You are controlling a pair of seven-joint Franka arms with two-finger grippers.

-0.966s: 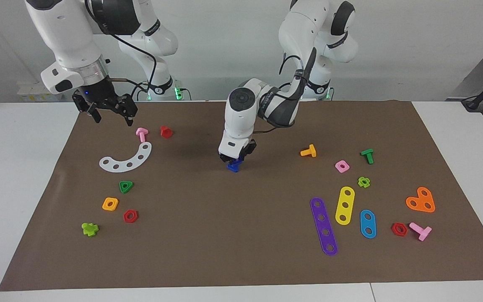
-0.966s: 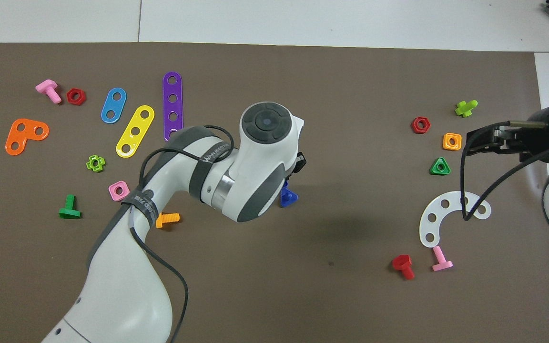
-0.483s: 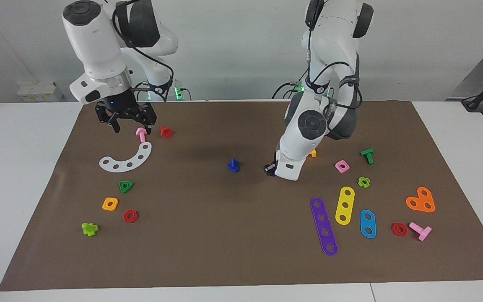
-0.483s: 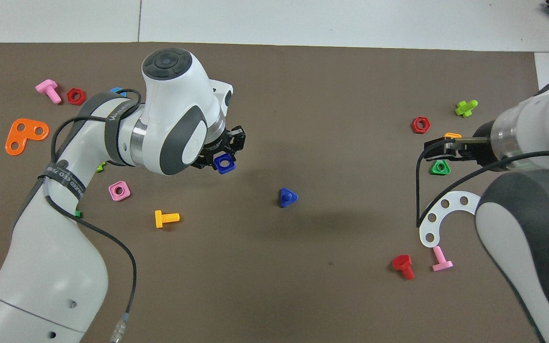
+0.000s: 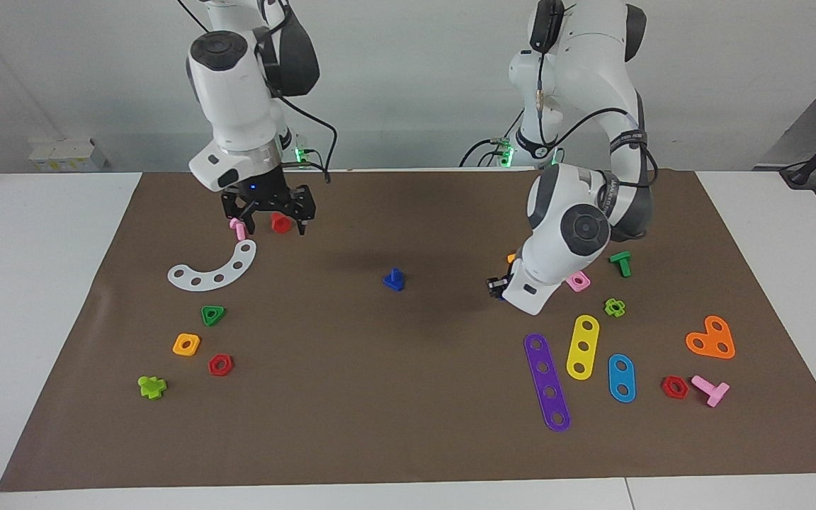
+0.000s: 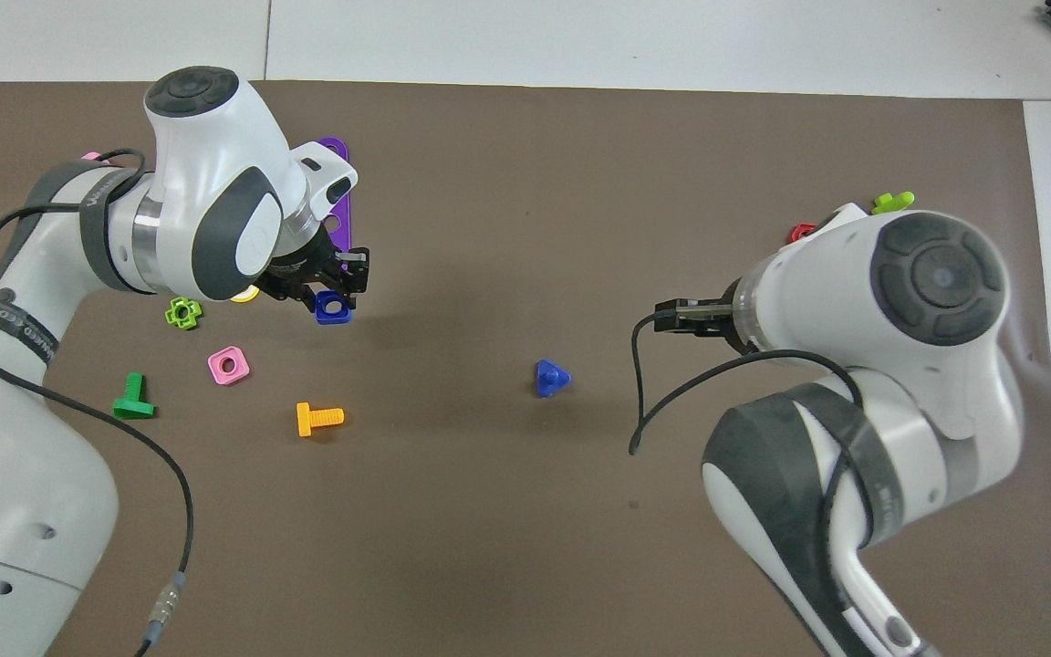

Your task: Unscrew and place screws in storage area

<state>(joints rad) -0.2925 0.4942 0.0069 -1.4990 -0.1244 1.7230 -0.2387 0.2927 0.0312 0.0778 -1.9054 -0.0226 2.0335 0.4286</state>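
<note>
Mat: your brown mat (image 5: 408, 397) carries everything, with toy parts clustered at both ends and the middle nearly bare.
Right arm: you have the right gripper (image 5: 269, 225) up over bare mat between the blue screw and the white curved plate, fingers spread wide and holding nothing.
Left arm: your left gripper (image 6: 329, 294) is clamped on the blue square nut (image 6: 332, 308), raised over the mat beside the purple strip (image 5: 547, 382).
Screw: the dark-blue screw (image 5: 394, 280) stands alone mid-mat on its flat head, stem pointing straight up.
Key relation: the screw sits between both grippers; your open right gripper is the free one, so judge a descent from above onto the vertical stem.
View difference: the facing view shows the upright stem and the right fingers; overhead, the right arm only partly hides its own fingers, yet only there do you see the nut in the left jaws.
</note>
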